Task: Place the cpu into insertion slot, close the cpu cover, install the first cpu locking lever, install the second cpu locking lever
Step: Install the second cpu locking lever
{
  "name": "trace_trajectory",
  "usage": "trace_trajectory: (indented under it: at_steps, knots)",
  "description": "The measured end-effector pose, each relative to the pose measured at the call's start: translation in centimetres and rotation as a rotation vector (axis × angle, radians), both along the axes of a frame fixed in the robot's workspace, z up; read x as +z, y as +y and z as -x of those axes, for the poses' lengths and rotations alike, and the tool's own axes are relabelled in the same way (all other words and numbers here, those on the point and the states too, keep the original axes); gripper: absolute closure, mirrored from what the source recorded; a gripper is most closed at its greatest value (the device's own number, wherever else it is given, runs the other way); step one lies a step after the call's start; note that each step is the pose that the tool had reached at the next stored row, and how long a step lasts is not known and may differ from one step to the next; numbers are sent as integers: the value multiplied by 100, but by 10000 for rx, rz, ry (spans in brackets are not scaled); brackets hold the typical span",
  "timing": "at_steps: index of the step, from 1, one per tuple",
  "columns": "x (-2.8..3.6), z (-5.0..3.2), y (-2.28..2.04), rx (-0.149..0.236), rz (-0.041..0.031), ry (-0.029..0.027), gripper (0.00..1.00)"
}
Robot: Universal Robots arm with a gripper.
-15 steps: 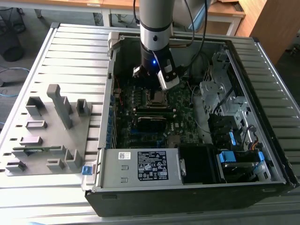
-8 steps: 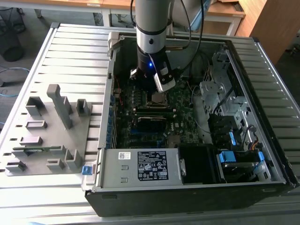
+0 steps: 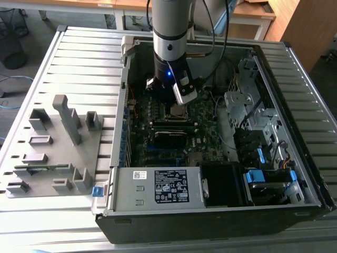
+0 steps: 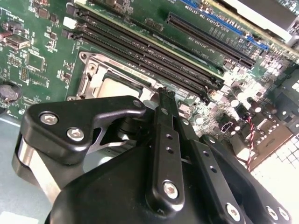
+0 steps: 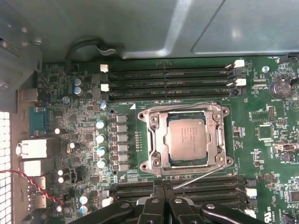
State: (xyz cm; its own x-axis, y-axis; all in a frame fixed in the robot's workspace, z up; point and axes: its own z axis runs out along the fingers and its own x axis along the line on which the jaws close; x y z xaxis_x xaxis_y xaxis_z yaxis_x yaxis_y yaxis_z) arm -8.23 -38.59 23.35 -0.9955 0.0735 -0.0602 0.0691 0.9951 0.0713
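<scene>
- Your gripper (image 5: 161,198) hangs low over the green board (image 5: 261,140) inside the open computer case (image 3: 295,68).
- In both wrist views its two black fingers (image 4: 164,116) are pressed together at the tips, so it is closed with nothing between them.
- The fingertips sit just beside the chip socket, right at the edge of a row of long black slots (image 5: 177,189).
- The cpu (image 5: 187,139) lies flat in the insertion slot (image 5: 161,156), with its grey metal top facing up.
- The cpu cover (image 5: 216,140) is down over the chip. Its silver frame goes around the chip, and the chip shows through the window.
- One thin wire lever (image 5: 201,176) sticks out at a slant from the corner of the socket near your fingers. It is not clipped down.
- A second thin wire (image 5: 184,105) runs along the far side of the socket. You cannot tell if it is locked.
- In the exterior view the arm (image 3: 171,31) stands straight up over the middle of the case, and a grey rack (image 3: 55,147) sits on the table at the exterior view's left.
</scene>
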Motion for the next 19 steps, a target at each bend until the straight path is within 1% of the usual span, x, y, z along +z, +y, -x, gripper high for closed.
trace_trajectory:
  at_steps: [2,7,13,17,19]
  knots:
    - [-15,0,-2,1,27,2,90]
    - [-85,9,-5,0,49,2,90]
    - [-156,46,-6,1,75,9,90]
    - [-183,69,-6,-3,75,10,90]
    - [-186,70,-7,-2,76,11,90]
